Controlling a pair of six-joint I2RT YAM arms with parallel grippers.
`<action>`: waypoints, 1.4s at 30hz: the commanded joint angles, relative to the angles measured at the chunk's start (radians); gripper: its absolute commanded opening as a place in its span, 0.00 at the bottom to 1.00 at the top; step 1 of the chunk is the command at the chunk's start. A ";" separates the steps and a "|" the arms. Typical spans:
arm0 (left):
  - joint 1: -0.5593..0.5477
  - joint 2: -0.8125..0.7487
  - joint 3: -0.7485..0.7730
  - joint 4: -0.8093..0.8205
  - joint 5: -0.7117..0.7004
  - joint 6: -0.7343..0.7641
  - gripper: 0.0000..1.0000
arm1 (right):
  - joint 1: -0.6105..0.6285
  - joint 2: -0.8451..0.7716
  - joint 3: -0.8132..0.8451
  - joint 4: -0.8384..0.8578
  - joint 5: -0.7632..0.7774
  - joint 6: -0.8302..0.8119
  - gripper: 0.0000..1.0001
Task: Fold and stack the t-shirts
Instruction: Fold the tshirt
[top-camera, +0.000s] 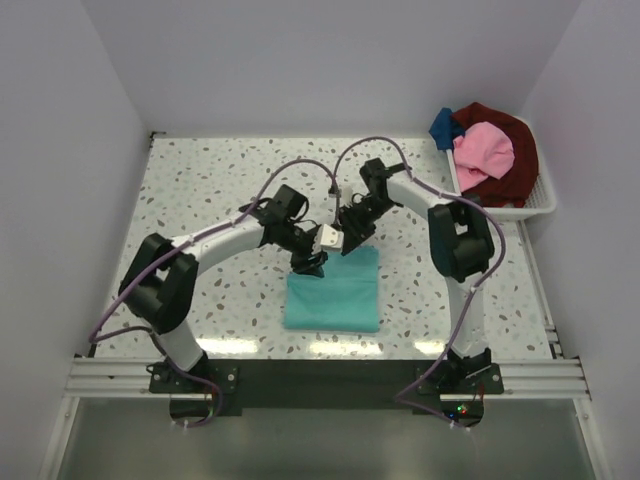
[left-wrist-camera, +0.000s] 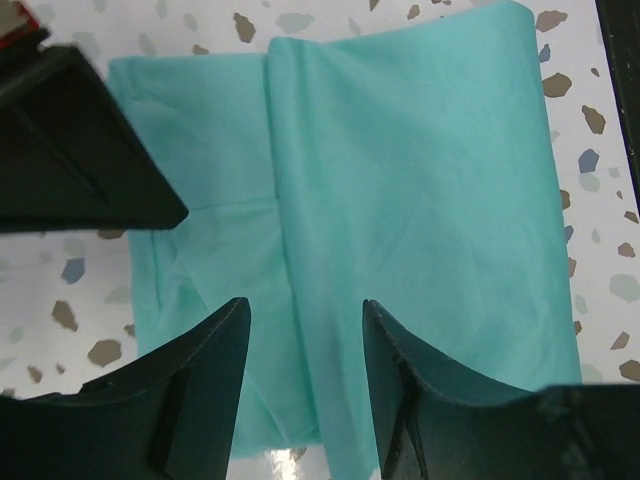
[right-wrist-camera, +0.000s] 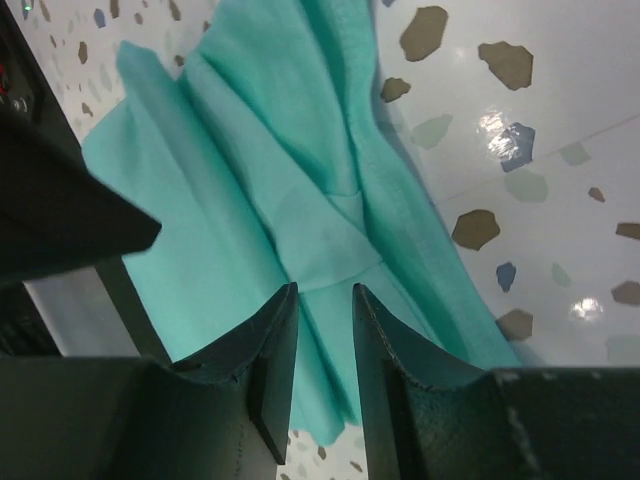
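Observation:
A teal-green t-shirt lies folded into a rectangle on the speckled table, in front of both arms. My left gripper hangs over its far left edge. In the left wrist view it is open, with the shirt's layered fold below the jaws. My right gripper is near the middle of the far edge. In the right wrist view it stands narrowly open over bunched teal fabric. Pink, dark red and blue shirts lie heaped in the basket.
A white slatted basket stands at the far right of the table against the wall. White walls close in the back and both sides. The two grippers are close together, and each shows as a black shape in the other's wrist view.

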 joint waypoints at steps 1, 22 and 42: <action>-0.053 0.065 0.042 0.044 -0.018 0.005 0.54 | 0.012 0.058 0.071 0.014 -0.066 0.091 0.32; -0.129 0.042 -0.025 0.082 -0.052 -0.073 0.13 | 0.074 0.090 -0.096 0.084 -0.013 0.020 0.32; -0.104 0.040 0.056 0.121 -0.185 -0.032 0.00 | 0.080 0.076 -0.126 0.061 -0.008 -0.041 0.32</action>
